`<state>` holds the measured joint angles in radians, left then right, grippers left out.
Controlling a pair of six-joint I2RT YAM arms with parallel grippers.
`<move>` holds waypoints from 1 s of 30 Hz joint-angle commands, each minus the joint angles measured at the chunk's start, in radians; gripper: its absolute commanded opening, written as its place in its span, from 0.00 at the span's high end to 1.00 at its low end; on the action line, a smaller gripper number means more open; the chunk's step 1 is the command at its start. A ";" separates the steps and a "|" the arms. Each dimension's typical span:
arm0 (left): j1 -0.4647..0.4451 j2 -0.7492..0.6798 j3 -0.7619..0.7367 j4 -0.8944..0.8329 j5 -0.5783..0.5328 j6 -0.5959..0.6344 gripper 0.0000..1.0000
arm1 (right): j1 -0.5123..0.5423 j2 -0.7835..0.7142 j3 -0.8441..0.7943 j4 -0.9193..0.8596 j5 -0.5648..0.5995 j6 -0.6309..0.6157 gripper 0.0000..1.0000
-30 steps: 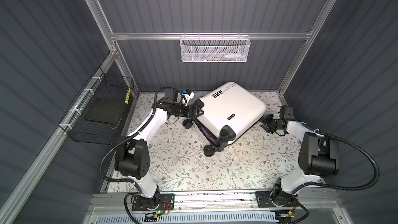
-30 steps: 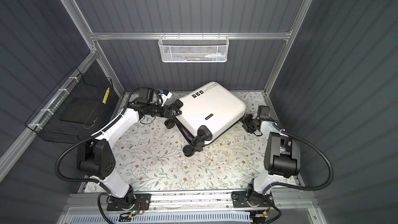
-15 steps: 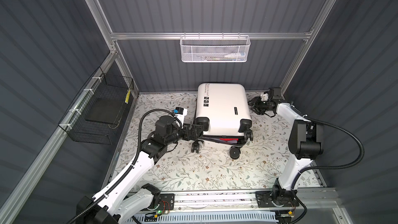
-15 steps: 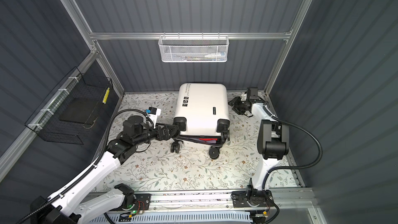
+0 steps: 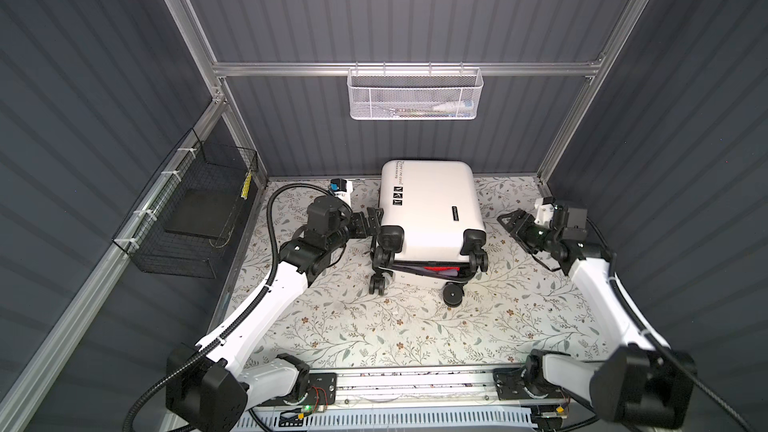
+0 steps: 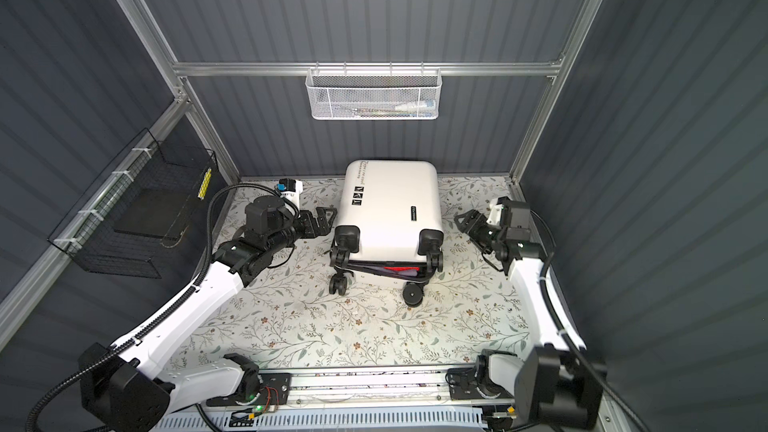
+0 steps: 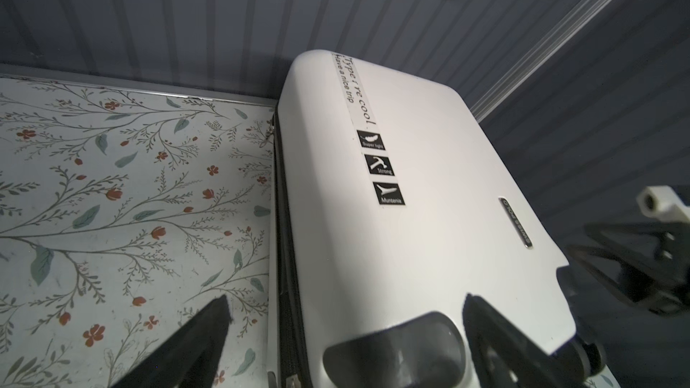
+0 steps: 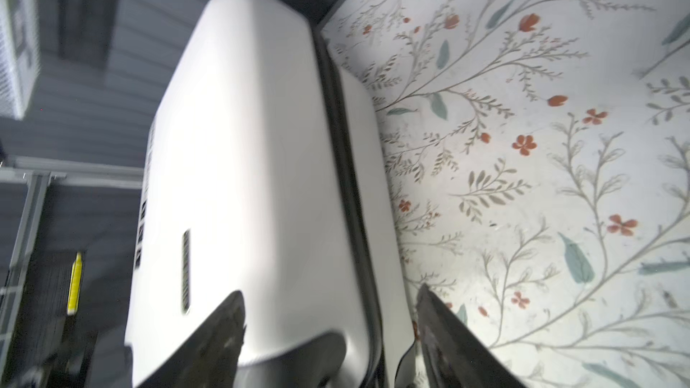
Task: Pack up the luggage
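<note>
The luggage [image 5: 430,209] is a white hard-shell suitcase lying flat at the back middle of the floral table [image 5: 399,326], wheels toward the front. Its wheel end gapes a little, and something red [image 5: 441,269] shows in the gap. My left gripper [image 5: 373,222] stands open close beside its left edge near a wheel housing; in the left wrist view the left gripper [image 7: 345,315] frames that housing and the zipper band [image 7: 285,255]. My right gripper [image 5: 512,223] is open, a gap away from the right side. The right wrist view, with the right gripper [image 8: 330,302], looks blurred along the shell [image 8: 242,143].
A white mesh basket [image 5: 415,95] hangs on the back rail, above the luggage. A black wire basket [image 5: 195,218] with a yellow item [image 5: 247,184] is fixed to the left wall. The back wall stands right behind the luggage.
The luggage has turned from diagonal to square, wheels frontward. My left gripper has risen a little at its left side. My right gripper has drawn back from its back right corner and opened wider.
</note>
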<state>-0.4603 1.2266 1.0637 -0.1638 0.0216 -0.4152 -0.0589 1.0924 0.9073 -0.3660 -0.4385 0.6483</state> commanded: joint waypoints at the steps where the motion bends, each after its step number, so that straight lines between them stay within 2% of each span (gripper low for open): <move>1: 0.047 0.027 0.047 -0.025 0.005 0.012 0.00 | 0.145 -0.142 -0.025 -0.148 0.176 -0.061 0.23; 6: 0.119 0.049 0.048 -0.006 0.072 -0.017 0.00 | 0.364 -0.227 -0.028 -0.269 0.387 -0.072 0.17; 12: 0.124 0.060 0.044 -0.008 0.084 -0.015 0.00 | 0.536 -0.126 0.015 -0.330 0.583 -0.103 0.16; 16: 0.126 0.048 0.023 -0.004 0.087 -0.017 0.00 | 0.583 -0.070 0.034 -0.345 0.642 -0.107 0.16; 21: 0.132 0.038 -0.003 0.007 0.095 -0.019 0.00 | 0.601 -0.036 0.013 -0.314 0.634 -0.106 0.21; 25: 0.135 0.038 -0.014 0.016 0.107 -0.024 0.00 | 0.621 -0.017 0.018 -0.307 0.628 -0.108 0.36; 30: 0.138 0.046 -0.034 0.040 0.128 -0.041 0.00 | 0.646 -0.015 0.055 -0.335 0.639 -0.116 0.70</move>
<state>-0.3317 1.2827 1.0431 -0.1539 0.1215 -0.4385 0.5732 1.0801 0.9169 -0.6872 0.1791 0.5446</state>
